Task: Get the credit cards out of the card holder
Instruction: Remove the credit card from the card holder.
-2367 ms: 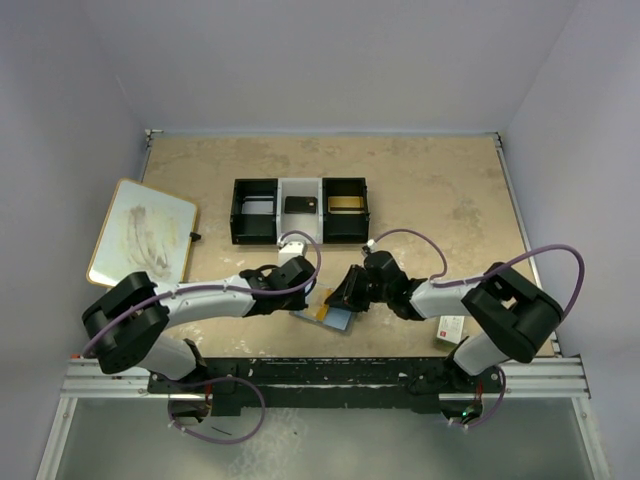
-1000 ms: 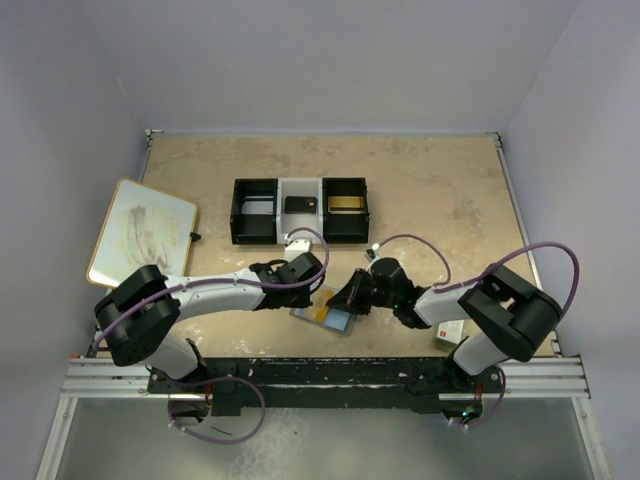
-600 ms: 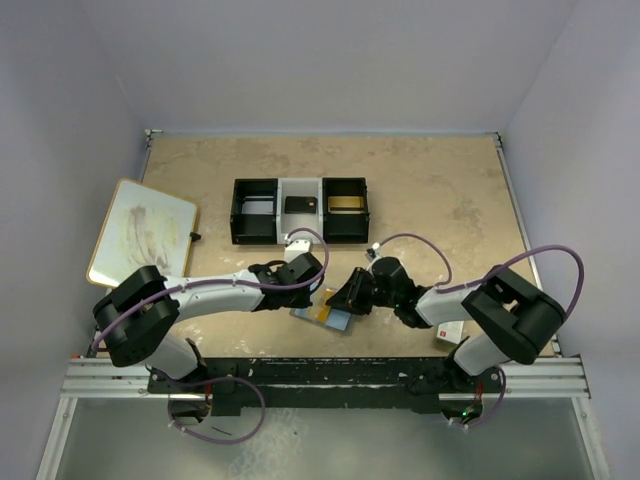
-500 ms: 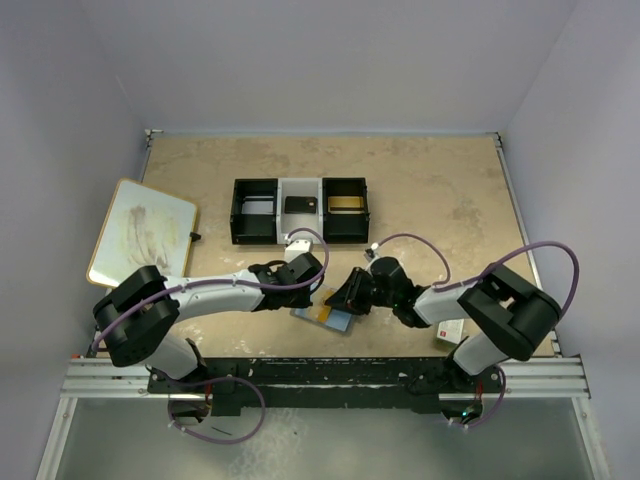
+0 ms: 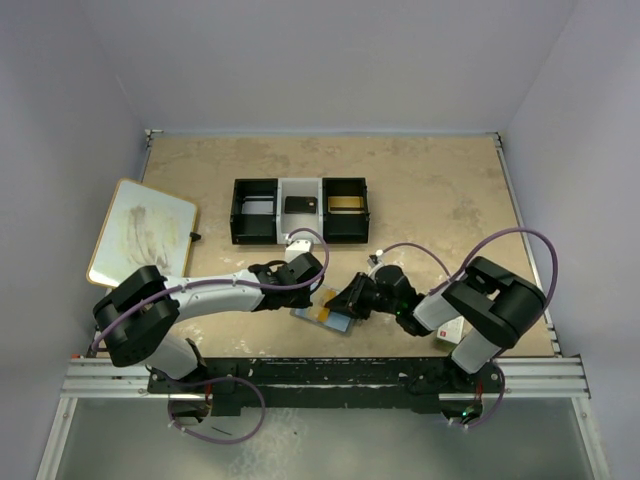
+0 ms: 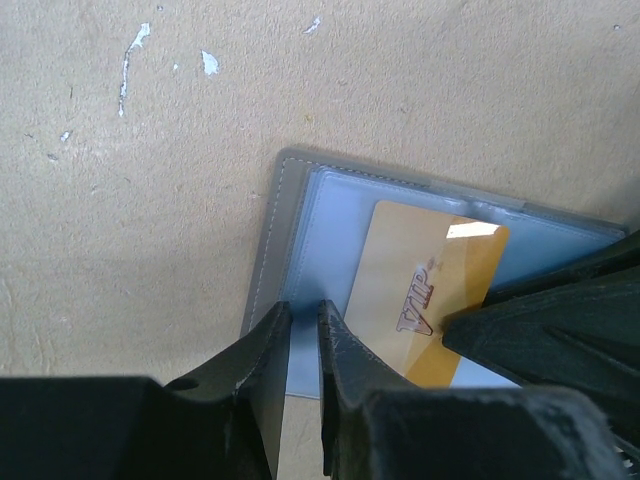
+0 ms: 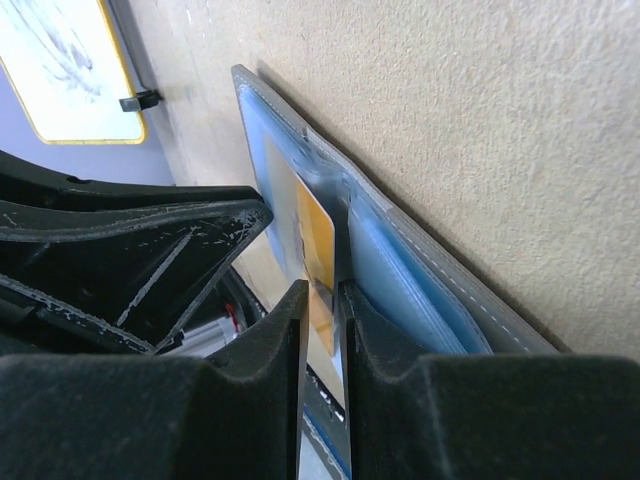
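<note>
Left gripper (image 6: 305,315): jaws almost together, pinching one edge of the card holder (image 6: 320,215). The holder lies open on the table (image 6: 150,200), pale face up, at lower centre of the overhead view, long axis roughly left-right. Right gripper (image 7: 322,290): jaws narrowly parted astride the gold card (image 6: 425,290); firm grip cannot be told.

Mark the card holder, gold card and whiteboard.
card holder (image 6: 268,250): left wrist view, grey stitched edge.
gold card (image 6: 420,290): left wrist view, printed face.
whiteboard (image 5: 140,235): top view, its middle.
</note>
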`<state>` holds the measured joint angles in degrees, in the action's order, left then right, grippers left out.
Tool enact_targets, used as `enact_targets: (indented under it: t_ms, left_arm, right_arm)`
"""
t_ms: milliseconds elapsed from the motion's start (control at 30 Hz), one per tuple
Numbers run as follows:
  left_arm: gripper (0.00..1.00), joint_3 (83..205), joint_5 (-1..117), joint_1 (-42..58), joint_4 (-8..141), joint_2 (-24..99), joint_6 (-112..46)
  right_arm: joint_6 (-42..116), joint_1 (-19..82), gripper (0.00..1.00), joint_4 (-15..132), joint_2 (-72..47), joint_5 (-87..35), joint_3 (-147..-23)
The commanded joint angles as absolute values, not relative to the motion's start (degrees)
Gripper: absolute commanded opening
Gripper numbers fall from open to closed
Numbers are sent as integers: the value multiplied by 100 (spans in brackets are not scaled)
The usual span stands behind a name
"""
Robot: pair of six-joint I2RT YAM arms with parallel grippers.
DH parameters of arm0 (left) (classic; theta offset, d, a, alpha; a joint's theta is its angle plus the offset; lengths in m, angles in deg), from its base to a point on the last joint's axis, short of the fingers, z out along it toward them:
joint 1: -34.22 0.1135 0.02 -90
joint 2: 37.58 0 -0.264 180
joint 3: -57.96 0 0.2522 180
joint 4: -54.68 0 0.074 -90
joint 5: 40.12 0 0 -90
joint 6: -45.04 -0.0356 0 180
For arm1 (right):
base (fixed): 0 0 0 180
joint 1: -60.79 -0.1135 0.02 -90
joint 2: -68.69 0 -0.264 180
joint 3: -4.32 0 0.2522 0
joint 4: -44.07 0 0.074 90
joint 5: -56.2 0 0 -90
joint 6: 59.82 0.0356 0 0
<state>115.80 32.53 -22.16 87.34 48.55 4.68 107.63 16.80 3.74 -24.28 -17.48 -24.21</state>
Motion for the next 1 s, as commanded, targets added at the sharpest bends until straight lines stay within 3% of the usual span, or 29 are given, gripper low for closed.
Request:
enact_targets:
  t_ms: [0,200,500,967]
  left_arm:
    - [15,11570,3295,-2247,8887,4828,245]
    - [15,11620,3191,-2247,9093,4850,104]
    - [16,11795,2997,-2333,9264,4860,64]
    - [16,11698,2892,-2378,9182,4818,182]
  right_arm:
    - [10779,1641,22,-8,-2493,-1637,-2433]
    - [10810,1649,22,45,-2615,-1543,-2459]
    - [10745,1694,1,-167,-2563,-1553,-2455]
    - [10446,1790,0,1282,-1773,-1842,-2498]
